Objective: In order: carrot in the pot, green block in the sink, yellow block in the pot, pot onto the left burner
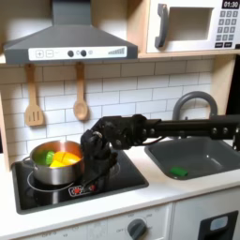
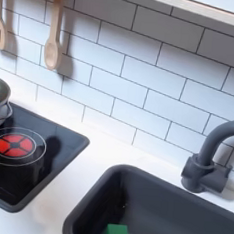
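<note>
STEP: final, pot relocation | pot [image 1: 58, 159] seated on left burner, holding carrot [image 1: 64, 157] and yellow block [image 1: 71, 160] | green block [image 1: 178, 172] in sink [image 1: 202, 142] | gripper [image 1: 97, 165] beside pot, opening indeterminate | NEXT: release to be verified, arm to be retracted

A white countertop [image 1: 141, 202] carries the scene in both exterior views. A flat black stove [image 1: 122, 178] is set into its surface toward the first exterior view's left, and a dark grey sink [image 1: 220, 150] is recessed toward the right. A steel pot [image 1: 58, 161] is seated on the stove's left burner. In the second exterior view, a dark faucet [image 2: 211, 157] is mounted on the countertop behind the sink [image 2: 162, 203].
</note>
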`<state>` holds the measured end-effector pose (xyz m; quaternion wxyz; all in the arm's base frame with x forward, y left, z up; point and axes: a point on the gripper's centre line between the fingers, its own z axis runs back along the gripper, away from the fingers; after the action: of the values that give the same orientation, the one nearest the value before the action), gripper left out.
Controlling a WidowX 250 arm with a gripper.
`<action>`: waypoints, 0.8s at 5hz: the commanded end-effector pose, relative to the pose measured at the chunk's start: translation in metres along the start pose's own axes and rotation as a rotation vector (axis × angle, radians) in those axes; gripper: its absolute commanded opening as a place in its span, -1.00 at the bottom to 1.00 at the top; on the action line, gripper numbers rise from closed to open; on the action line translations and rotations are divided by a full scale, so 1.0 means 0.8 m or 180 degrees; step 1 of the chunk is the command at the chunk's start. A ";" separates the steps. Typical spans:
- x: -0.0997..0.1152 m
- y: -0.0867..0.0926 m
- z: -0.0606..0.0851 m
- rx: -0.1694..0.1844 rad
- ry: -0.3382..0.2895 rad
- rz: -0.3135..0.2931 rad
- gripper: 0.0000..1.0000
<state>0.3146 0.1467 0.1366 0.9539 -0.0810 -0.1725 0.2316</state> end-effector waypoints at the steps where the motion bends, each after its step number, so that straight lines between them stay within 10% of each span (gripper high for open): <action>1: -0.002 -0.001 0.053 -0.0111 -0.0364 0.0045 -1.00; 2: 0.017 0.014 0.107 -0.0116 -0.0858 0.0160 -1.00; 3: 0.028 0.017 0.131 -0.0137 -0.0966 0.0216 1.00; 4: 0.027 0.016 0.130 -0.0135 -0.0980 0.0180 1.00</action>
<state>0.2889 0.1752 0.2368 0.9075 -0.0702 -0.3186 0.2647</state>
